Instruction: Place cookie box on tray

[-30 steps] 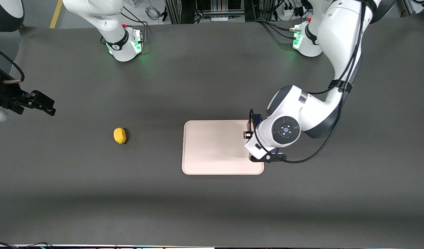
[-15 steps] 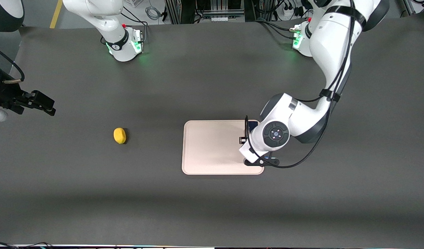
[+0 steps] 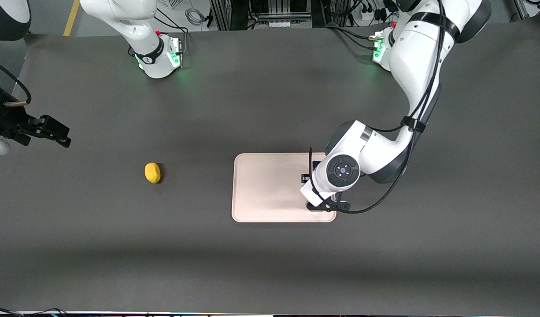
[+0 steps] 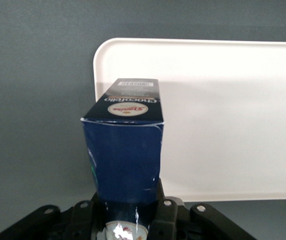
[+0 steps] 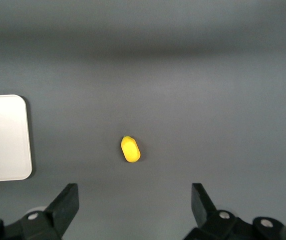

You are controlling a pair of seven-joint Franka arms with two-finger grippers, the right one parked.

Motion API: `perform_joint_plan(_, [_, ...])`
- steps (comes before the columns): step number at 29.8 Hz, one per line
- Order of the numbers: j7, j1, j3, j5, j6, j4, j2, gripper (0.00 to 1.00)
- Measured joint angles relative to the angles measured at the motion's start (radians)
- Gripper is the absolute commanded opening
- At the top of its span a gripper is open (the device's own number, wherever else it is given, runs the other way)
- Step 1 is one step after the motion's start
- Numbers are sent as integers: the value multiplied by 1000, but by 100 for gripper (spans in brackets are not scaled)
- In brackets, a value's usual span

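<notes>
The gripper (image 4: 125, 227) is clamped on the cookie box (image 4: 124, 150), holding it above the tray (image 3: 270, 189) at the tray's edge nearest the working arm's end of the tabletop (image 3: 270, 264).

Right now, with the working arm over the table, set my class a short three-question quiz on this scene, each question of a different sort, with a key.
1. True or false: the left arm's claw is shut on the small dark navy-blue cookie box.
2. Multiple choice: over what does the claw hang? A) the small yellow lemon-like object B) the large flat pale pinkish-white tray, at its end toward the working arm C) the bare dark grey table mat
3. Fill in: the yellow object lies on the mat, from the tray toward the ______ arm's end of the table.

Key: 1 true; 2 B; 3 parked.
</notes>
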Motion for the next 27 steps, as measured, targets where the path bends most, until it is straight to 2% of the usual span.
perform_joint_plan(10, [-28,10,11,0,5,10,-11,100])
perform_joint_plan(14, [-55,37,25,2,-43,27,-51,100])
perform_joint_plan(22, [-46,162,35,5,-191,44,-218,100])
perform_joint_plan(27, [54,262,37,6,-297,44,-329,100])
